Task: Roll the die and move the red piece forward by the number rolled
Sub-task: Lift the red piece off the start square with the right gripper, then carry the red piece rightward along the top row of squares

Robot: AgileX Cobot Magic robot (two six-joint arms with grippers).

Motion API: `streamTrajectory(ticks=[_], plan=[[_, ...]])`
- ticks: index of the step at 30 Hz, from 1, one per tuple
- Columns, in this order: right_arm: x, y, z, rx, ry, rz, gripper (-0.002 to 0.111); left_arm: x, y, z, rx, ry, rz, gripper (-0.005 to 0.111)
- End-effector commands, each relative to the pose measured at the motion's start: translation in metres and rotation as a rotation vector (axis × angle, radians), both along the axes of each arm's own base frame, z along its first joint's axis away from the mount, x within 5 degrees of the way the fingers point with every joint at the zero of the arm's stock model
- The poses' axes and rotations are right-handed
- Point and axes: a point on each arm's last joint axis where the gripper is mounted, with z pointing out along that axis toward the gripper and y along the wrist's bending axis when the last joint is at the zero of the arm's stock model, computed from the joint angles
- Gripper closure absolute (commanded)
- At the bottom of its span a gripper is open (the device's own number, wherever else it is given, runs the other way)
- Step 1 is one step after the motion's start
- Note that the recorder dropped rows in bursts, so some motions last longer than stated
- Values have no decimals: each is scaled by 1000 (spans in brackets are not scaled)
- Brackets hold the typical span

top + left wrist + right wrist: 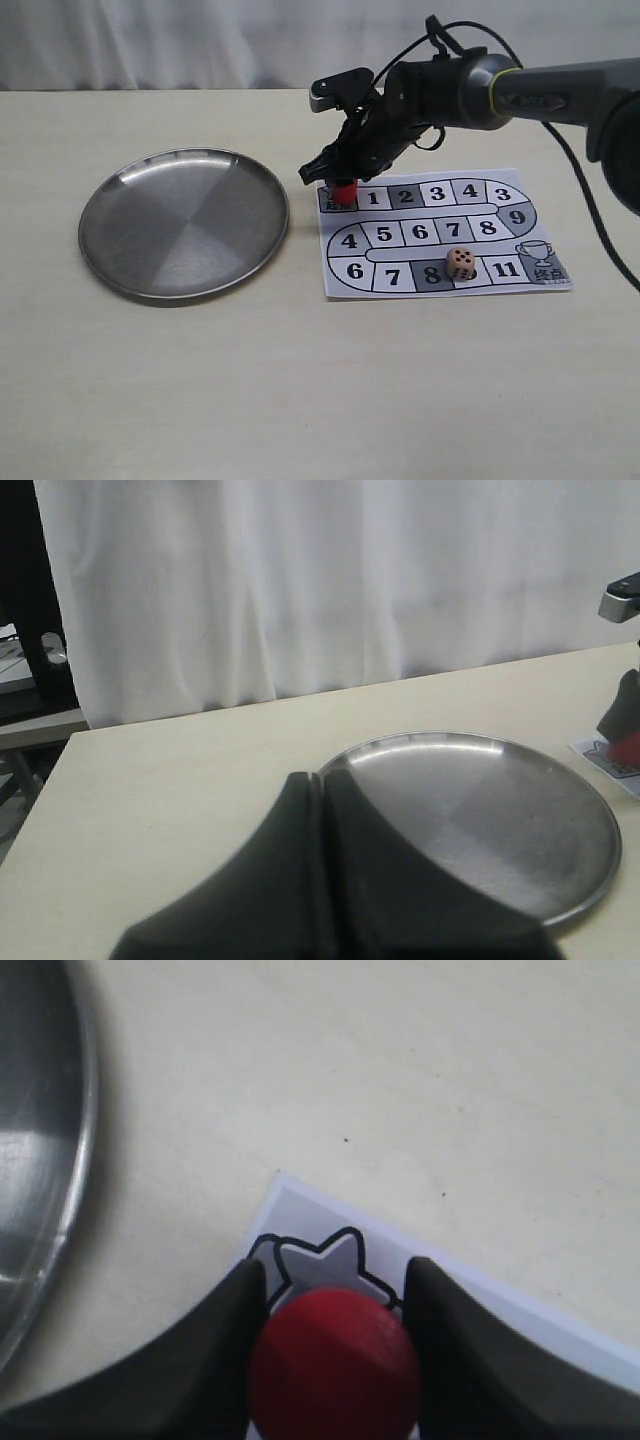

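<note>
Clamps the red piece [335, 1360] between the two fingers of the right pincer [335, 1275], one finger against each side, at the star-marked start square in the corner of the board [420, 232] nearest the steel plate [130, 230]. Grips from above, probably so as to lift the peg clear and carry it along the numbered squares without dragging the paper. Shows the die [460, 263] lying on the board's lower row, between squares 8 and 11 and well apart from the red piece, which suggests a roll already made and a count waiting to be read. Holds the left pincer [322, 810] above the counter [300, 400] well away from the plate, fingers pressed together on nothing, likely parked there to be clear of the working arm. Cannot tell whether the peg's base touches the board or hangs just above it, since the fingers and the peg's own top cover the contact. Cannot count the pips on the die's upper face with any confidence at this size, nor read the number under the die. Cuts off most of the board and all of the die in the right wrist view, and gives only a sliver of board corner and a glimpse of red in the left wrist view.
</note>
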Motion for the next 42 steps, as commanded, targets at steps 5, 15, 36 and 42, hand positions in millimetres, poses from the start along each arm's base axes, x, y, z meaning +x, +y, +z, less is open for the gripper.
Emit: streamTrajectory(ticks=[5, 15, 36, 42], plan=[[0, -6, 39, 35, -35, -28, 104, 0, -1, 0, -3, -10, -10, 107], [-6, -39, 117, 93, -135, -114, 104, 0, -1, 0, -3, -10, -10, 107], [-6, -46, 73, 28, -10, -119, 104, 0, -1, 0, -3, -10, -10, 107], [-14, -67, 131, 77, -113, -171, 104, 0, -1, 0, -3, -10, -10, 107]])
